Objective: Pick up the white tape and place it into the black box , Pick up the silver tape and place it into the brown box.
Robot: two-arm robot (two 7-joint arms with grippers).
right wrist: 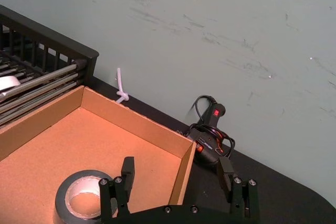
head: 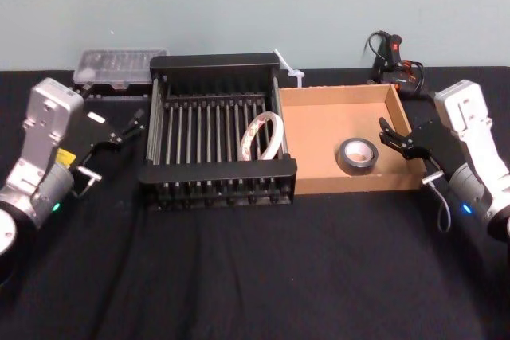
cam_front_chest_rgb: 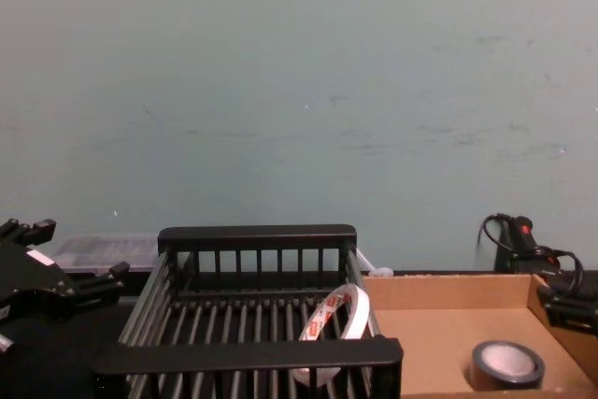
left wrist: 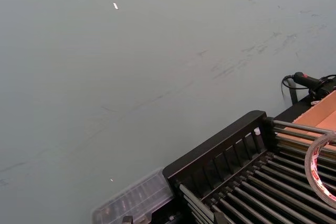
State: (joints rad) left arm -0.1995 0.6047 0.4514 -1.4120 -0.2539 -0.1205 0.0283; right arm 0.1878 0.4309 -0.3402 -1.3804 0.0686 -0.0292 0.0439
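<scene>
The white tape (head: 261, 137) stands on edge inside the black box (head: 215, 62), leaning against the crate's 3 o'clock wall with its red-printed inner face toward the crate's middle. From the chest view it tips against that same wall on the slatted bottom.

The silver tape (head: 358, 155) lies flat on the floor of the brown box (head: 343, 93), hole up, just to the near side of the tray's centre. The two boxes sit side by side with their walls touching, the crate at 9 o'clock of the tray, both on a black-covered table (head: 239, 276).

The right gripper (head: 388, 133) hangs at 3 o'clock of the silver roll, near it but not touching. Its fingers (right wrist: 127, 169) are spread wide with nothing between them, one over the tray and the other beyond its side wall.

The left gripper (head: 131, 123) sits at 9 o'clock of the crate, just outside its wall, fingers parted and holding nothing.

A clear plastic case (head: 119, 65) lies at 10 o'clock of the crate. A white zip tie (head: 288, 69) pokes up behind where the boxes meet, and a black glue gun (head: 390, 57) rests at 1 o'clock of the tray.
</scene>
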